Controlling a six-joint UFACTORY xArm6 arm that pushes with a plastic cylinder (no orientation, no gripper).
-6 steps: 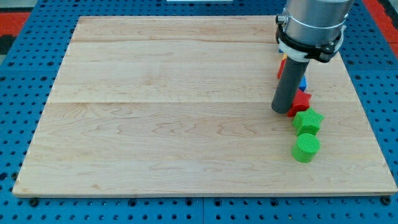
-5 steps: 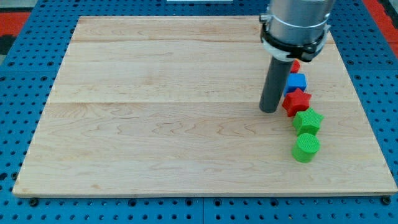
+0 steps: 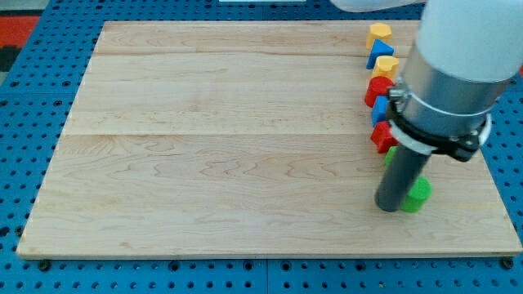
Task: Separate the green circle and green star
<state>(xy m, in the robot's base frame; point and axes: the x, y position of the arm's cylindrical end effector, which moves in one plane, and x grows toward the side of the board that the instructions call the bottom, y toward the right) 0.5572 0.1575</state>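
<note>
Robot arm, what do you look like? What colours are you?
My arm is a fat round tube, pale grey near the view's top and darker silvery grey lower down. A black ring with a white band clamps around its bottom. Below that hangs a straight dark grey rod, ending at my tip. No cables or markings show.

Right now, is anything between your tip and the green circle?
No. My tip sits against the view's left side of the green circle, nothing between. My rod hides most of the green star just above it.
</note>
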